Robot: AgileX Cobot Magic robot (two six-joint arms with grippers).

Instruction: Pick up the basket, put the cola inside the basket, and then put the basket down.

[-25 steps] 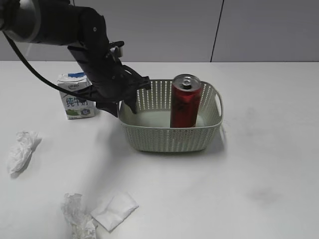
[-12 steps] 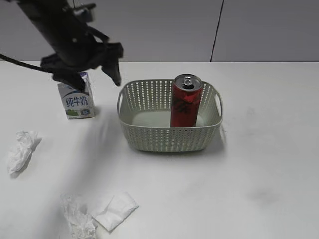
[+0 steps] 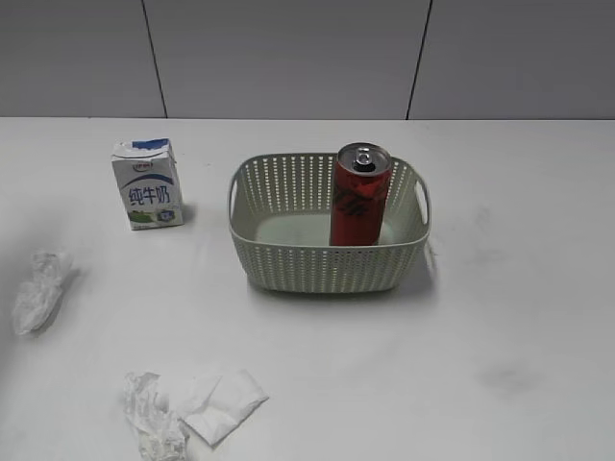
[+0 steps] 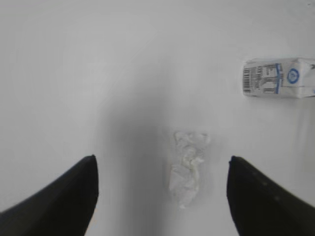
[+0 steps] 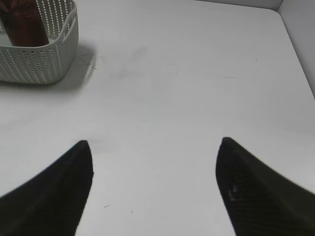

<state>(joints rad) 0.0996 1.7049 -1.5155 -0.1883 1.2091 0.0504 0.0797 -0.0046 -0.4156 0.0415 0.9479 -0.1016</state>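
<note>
The pale sage-green basket point(image 3: 288, 264) stands on the white table in the exterior view. The red cola can point(image 3: 357, 200) stands upright inside it, toward its right side. Neither arm shows in the exterior view. My left gripper point(image 4: 161, 162) is open and empty, high above a crumpled tissue point(image 4: 187, 167) on the table. My right gripper point(image 5: 155, 145) is open and empty over bare table. The basket point(image 5: 42, 61) with the cola point(image 5: 27, 24) shows at the top left of the right wrist view, far from the jaws.
A white-and-blue milk carton point(image 3: 146, 185) stands left of the basket and also shows in the left wrist view point(image 4: 278, 77). A crumpled tissue point(image 3: 38, 291) lies at the left edge. More crumpled tissues point(image 3: 192, 405) lie at the front left.
The left arm has let go of the basket's left rim, lifted away up and to the left, and left the exterior view. The basket and cola stay in place.
</note>
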